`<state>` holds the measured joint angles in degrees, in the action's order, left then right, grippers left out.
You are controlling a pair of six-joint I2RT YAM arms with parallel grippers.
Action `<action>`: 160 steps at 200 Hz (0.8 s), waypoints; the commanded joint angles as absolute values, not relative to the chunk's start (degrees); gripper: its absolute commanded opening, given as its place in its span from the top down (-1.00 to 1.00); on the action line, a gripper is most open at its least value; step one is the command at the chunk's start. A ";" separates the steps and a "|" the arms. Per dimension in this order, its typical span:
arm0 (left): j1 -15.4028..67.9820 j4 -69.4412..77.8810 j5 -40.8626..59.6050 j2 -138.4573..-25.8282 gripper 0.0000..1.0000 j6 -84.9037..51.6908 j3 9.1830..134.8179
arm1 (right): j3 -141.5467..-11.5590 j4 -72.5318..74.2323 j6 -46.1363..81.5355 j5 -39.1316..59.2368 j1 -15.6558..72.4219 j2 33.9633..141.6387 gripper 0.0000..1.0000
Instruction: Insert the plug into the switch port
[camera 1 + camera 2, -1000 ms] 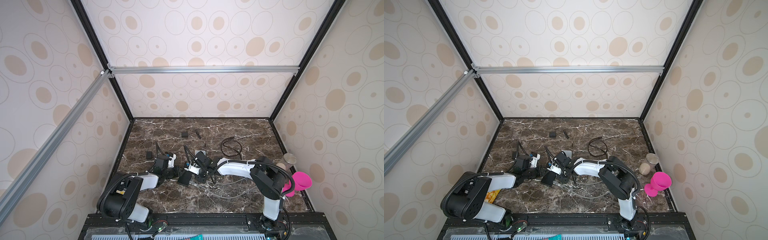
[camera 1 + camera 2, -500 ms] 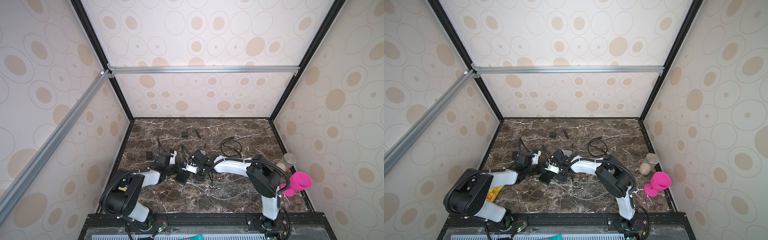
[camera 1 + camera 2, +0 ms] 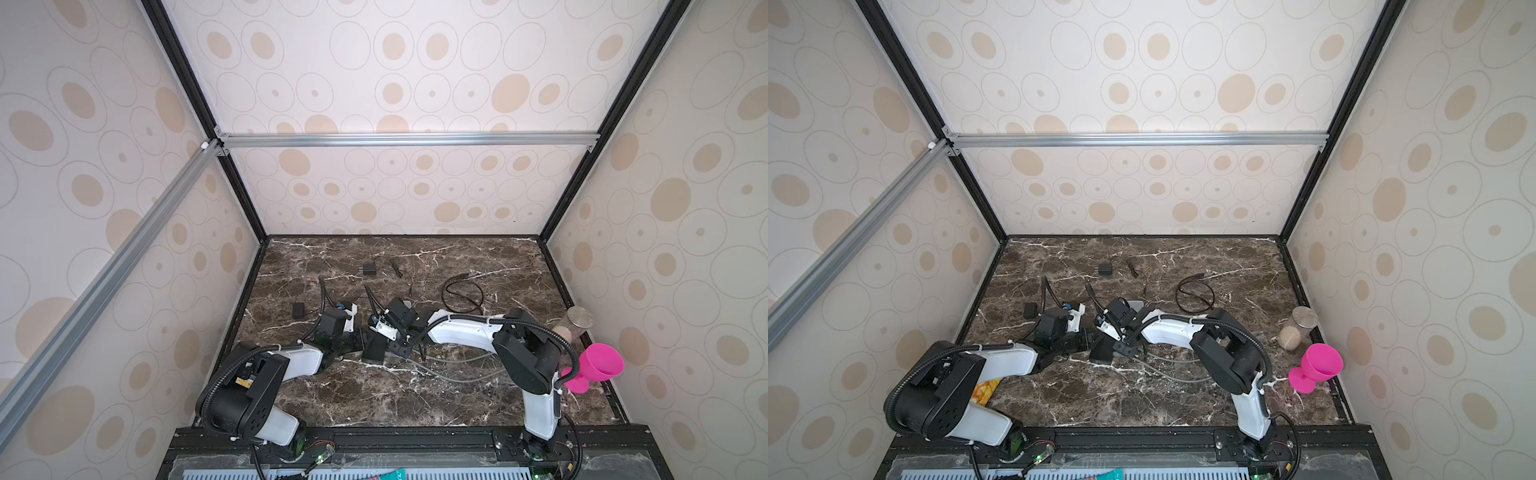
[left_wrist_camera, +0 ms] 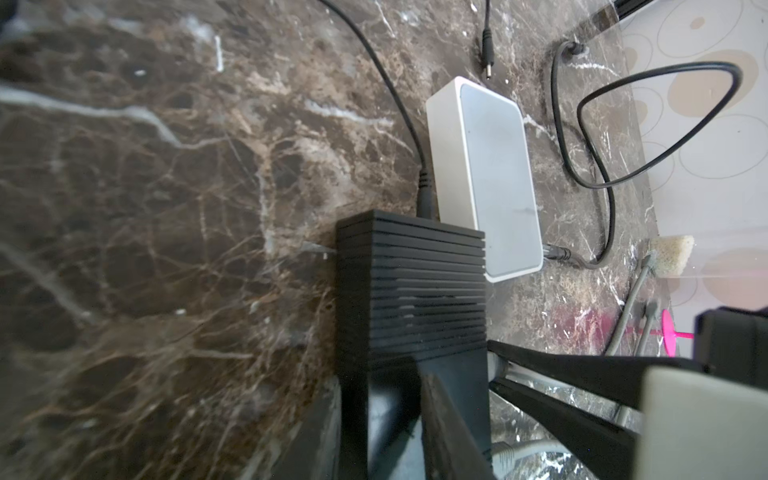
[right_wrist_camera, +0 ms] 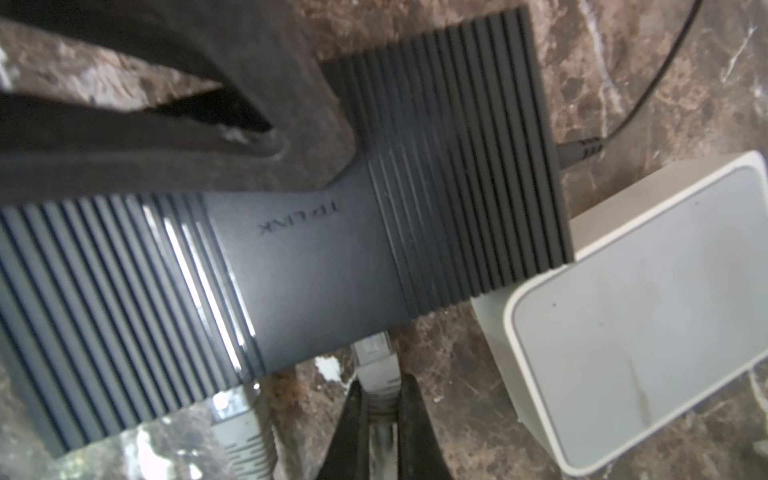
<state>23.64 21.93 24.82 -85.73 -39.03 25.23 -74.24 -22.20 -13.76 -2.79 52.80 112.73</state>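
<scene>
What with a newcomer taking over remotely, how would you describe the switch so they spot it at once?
On the dark marble tabletop, look just left of centre. The switch is the black box there, ribbed at both ends, with TP-LINK lettering on a smooth middle band; the white box beside one end is smooth all over.

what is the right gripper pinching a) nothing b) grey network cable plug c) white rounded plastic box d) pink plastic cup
b: the right gripper is closed on the grey network cable plug, at the edge of the black ribbed switch.
</scene>
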 commanded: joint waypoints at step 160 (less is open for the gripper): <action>36.67 10.96 47.67 -85.18 0.44 -39.86 24.69 | -69.18 8.77 -16.54 16.56 53.65 105.37 1.00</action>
<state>27.46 20.25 23.55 -85.27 -37.28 26.37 -64.31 -16.86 -20.34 13.02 50.33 107.13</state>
